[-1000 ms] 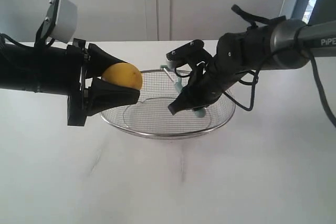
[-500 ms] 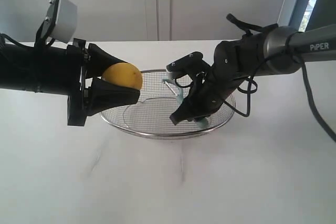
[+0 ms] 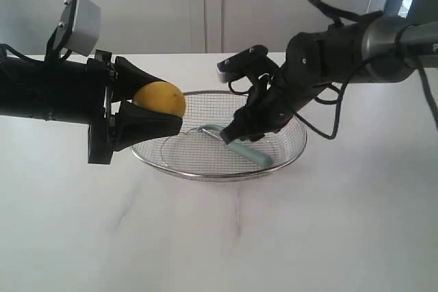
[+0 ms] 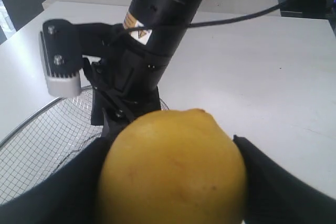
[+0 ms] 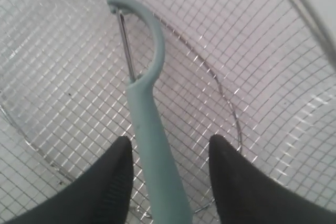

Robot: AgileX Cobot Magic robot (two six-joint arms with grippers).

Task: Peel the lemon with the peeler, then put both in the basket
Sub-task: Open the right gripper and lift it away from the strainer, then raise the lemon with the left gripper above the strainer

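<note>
The yellow lemon hangs above the basket's left rim, with my left gripper shut on it. It fills the left wrist view as the lemon, clamped on both sides by the left gripper. The pale blue-grey peeler lies on the mesh inside the silver wire basket. My right gripper hovers just above its handle. In the right wrist view the right gripper is open, and the peeler lies loose between the fingers on the basket.
The basket stands on a white table. The right arm reaches over the basket's back right. The left arm's wrist camera sticks up at the left.
The right gripper has opened and let go of the peeler, which now lies flat in the basket. The right arm has lifted slightly. The left arm and lemon have not moved.
</note>
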